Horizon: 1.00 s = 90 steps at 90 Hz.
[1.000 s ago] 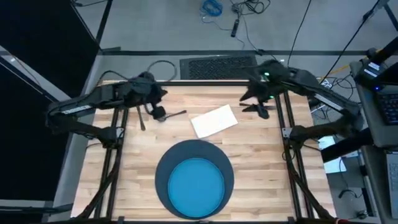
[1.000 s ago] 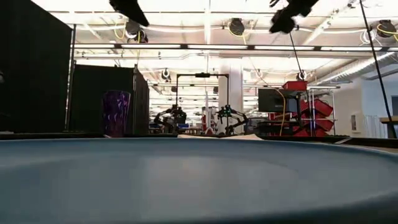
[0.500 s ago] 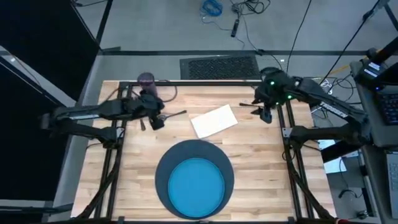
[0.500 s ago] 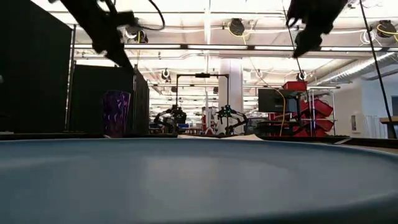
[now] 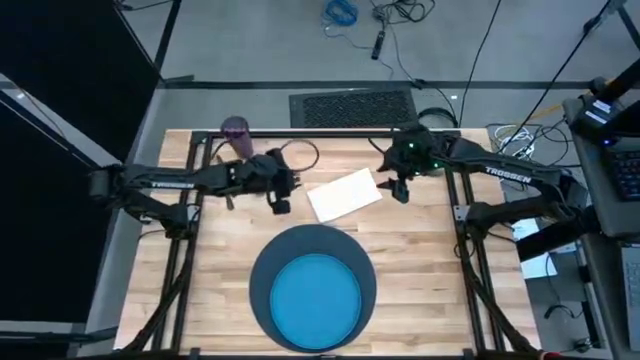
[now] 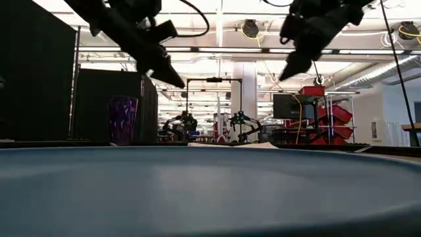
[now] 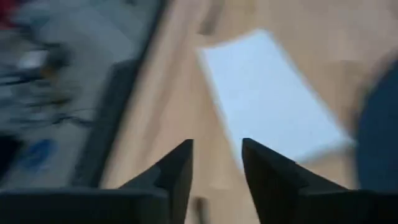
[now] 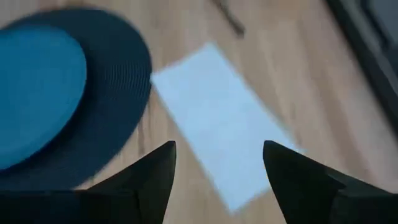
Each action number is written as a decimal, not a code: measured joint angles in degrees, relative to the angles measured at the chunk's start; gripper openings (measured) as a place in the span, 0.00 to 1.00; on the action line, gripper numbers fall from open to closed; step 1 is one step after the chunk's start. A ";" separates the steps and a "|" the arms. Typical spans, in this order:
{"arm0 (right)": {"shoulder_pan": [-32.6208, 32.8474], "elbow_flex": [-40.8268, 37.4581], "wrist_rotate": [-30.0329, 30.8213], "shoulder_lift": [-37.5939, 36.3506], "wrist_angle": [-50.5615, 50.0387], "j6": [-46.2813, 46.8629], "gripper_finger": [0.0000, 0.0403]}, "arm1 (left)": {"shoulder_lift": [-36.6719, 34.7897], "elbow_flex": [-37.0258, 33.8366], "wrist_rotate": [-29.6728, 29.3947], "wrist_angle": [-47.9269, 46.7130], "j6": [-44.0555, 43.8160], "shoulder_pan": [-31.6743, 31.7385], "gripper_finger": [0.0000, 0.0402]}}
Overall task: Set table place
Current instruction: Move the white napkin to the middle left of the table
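A white napkin (image 5: 345,195) lies flat on the table (image 5: 430,260), at its middle toward the far edge. Nearer lies the dark round mat (image 5: 265,270) with the blue plate (image 5: 316,300) on it. A purple cup (image 5: 236,130) stands at the far left corner. My left gripper (image 5: 281,197) hovers open just left of the napkin (image 7: 273,106). My right gripper (image 5: 397,188) hovers open just right of the napkin (image 8: 227,140). Both hang above the table in the low view, the left gripper (image 6: 172,76) and the right gripper (image 6: 288,70).
A metal utensil (image 5: 228,201) peeks out from under the left arm, and another utensil (image 8: 227,17) lies left of the napkin. A black cable loop (image 5: 300,153) lies near the far edge. Black frame bars (image 5: 470,260) run along both sides of the table.
My left gripper has gone toward the table's right edge and down, up to the napkin's left side, uncovering the purple cup. My right gripper has gone toward the left edge and down, up to the napkin's right side. The napkin has stayed in place.
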 joint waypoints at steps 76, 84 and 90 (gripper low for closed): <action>0.67 0.07 -0.10 -0.16 5.25 8.80 0.57 | 12.45 0.86 12.16 10.14 1.42 -0.76 0.37; 0.67 0.07 -0.10 -0.16 5.11 8.96 0.57 | 14.86 2.15 12.84 6.54 4.79 -2.07 0.37; 0.67 0.07 -0.10 -0.16 4.95 8.94 0.57 | 16.38 3.06 12.67 4.05 7.72 -2.90 0.37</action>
